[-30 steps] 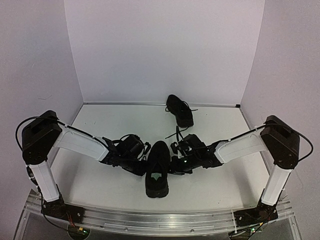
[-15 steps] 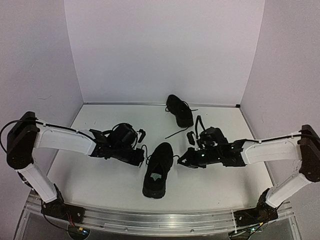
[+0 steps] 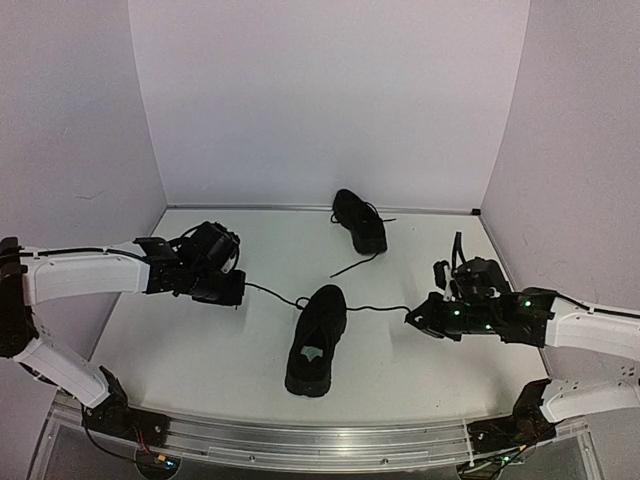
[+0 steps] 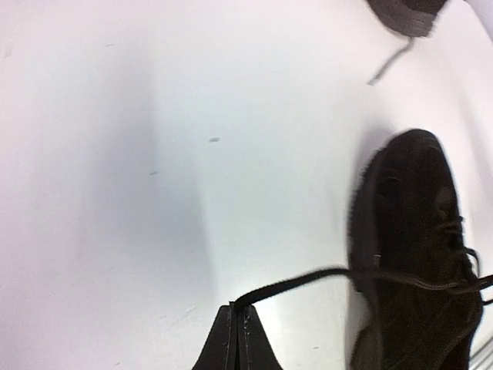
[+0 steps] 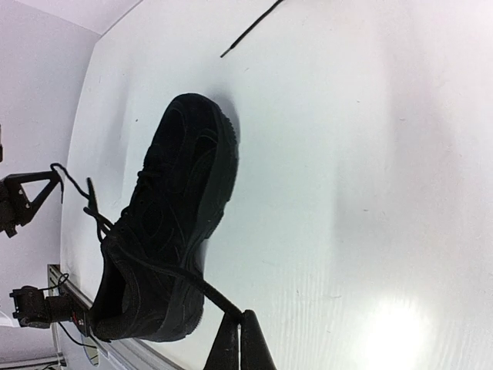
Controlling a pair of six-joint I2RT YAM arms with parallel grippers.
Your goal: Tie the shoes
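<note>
The near black shoe (image 3: 315, 340) lies mid-table, toe pointing away, also visible in the left wrist view (image 4: 416, 247) and the right wrist view (image 5: 166, 231). A second black shoe (image 3: 360, 221) lies near the back wall. My left gripper (image 3: 242, 290) (image 4: 237, 312) is shut on the end of one lace (image 4: 300, 284), drawn out to the shoe's left. Pinching the other lace (image 5: 196, 284) is my right gripper (image 3: 410, 316) (image 5: 240, 317), shut and pulled out to the right. Both laces (image 3: 375, 308) run slack from the shoe.
A loose lace end (image 3: 350, 267) of the far shoe trails across the table between the two shoes. White walls close in the table on three sides. A metal rail (image 3: 320, 440) runs along the near edge.
Both grippers have pulled apart from beside the near shoe, the left going left and the right going right, drawing the laces out. The shoe has shifted slightly.
</note>
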